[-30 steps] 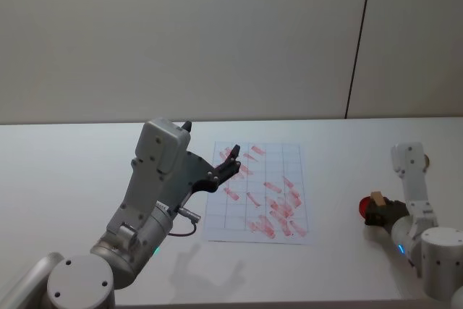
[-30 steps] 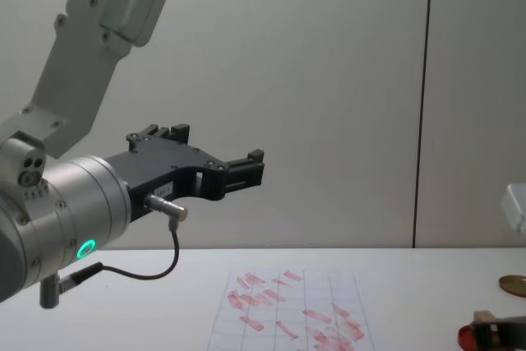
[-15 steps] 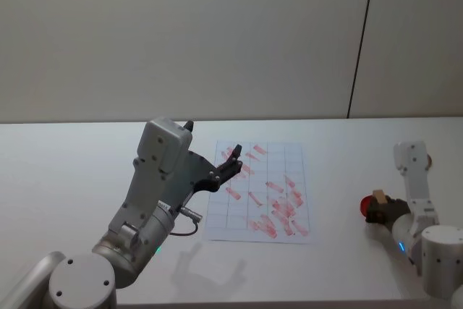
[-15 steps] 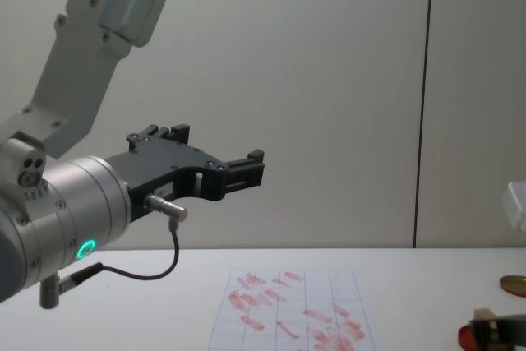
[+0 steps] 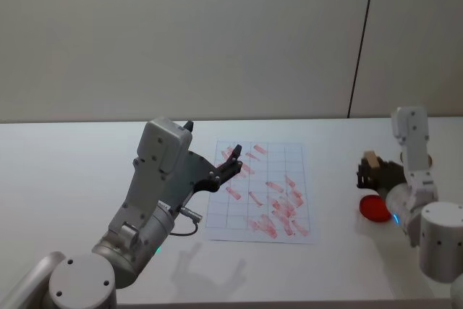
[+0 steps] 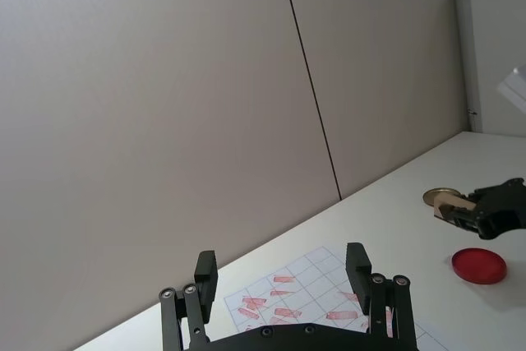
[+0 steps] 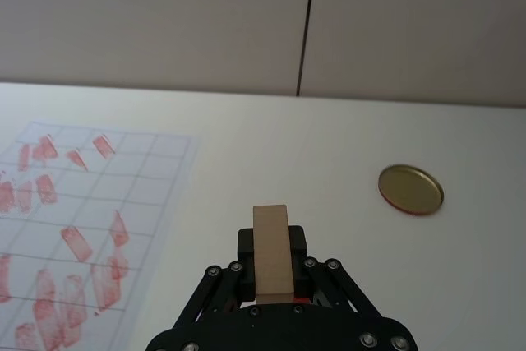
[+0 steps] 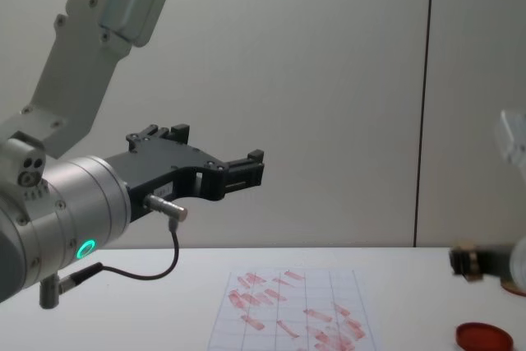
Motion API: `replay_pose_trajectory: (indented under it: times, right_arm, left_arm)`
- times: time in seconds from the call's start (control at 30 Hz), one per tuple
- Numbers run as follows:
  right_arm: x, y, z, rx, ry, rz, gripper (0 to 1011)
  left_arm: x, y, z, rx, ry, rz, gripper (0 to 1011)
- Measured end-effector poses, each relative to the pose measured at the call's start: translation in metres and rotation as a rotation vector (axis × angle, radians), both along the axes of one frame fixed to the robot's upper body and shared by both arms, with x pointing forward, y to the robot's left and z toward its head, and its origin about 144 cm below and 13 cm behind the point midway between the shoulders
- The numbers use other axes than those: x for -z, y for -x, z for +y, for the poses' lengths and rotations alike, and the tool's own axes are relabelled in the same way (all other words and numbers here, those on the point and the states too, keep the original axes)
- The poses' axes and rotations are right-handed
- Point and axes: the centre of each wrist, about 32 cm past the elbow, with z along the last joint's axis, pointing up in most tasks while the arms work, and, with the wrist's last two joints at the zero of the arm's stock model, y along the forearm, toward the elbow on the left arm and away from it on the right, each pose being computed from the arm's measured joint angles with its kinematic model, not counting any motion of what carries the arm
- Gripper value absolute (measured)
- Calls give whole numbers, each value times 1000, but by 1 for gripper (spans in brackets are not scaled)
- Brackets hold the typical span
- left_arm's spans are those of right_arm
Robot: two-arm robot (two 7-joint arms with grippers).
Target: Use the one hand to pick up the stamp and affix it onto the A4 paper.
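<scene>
**Right arm.** The black two-fingered right gripper (image 5: 375,173) is closed on the small light tan wooden stamp block (image 7: 271,256). It holds the block upright, clear of the white table (image 5: 65,179) and just above the flat round red ink pad (image 5: 375,206).

**Target.** The white gridded A4 paper (image 5: 293,151), crowded with red rectangular marks, lies well apart toward the robot's left.

**Step in hand (judged).** The stamp is being carried across to the sheet. Done well, the block travels level, clears the table, and comes down squarely and flat onto an unmarked cell.

**Surroundings.** The black left gripper (image 6: 281,269), fingers spread wide and empty, hangs raised over the paper's left edge. It may crowd that side, so the right-hand columns look the safer target. A flat round gold disc (image 7: 411,189) lies farther to the robot's right, off the likely path.
</scene>
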Motion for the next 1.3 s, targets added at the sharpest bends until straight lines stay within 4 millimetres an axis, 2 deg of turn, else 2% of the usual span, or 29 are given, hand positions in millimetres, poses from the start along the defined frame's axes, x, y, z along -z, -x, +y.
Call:
replay_pose_trajectory:
  times: [0.23,0.4,0.67,1.3]
  right_arm:
    - [-16,3,11,-45,-2,-42,220]
    - [-19,5,20,-77,0,-45,220]
    - [-13,3,38,-124,10,-23,220]
    - [6,-17,88,-230,42,36,221]
  left_arm:
    - [0,0,0,0,0,0,993]
    - [0,0,0,0,0,0,993]
    - [0,0,0,0,0,0,993]
    - [0,0,0,0,0,0,993]
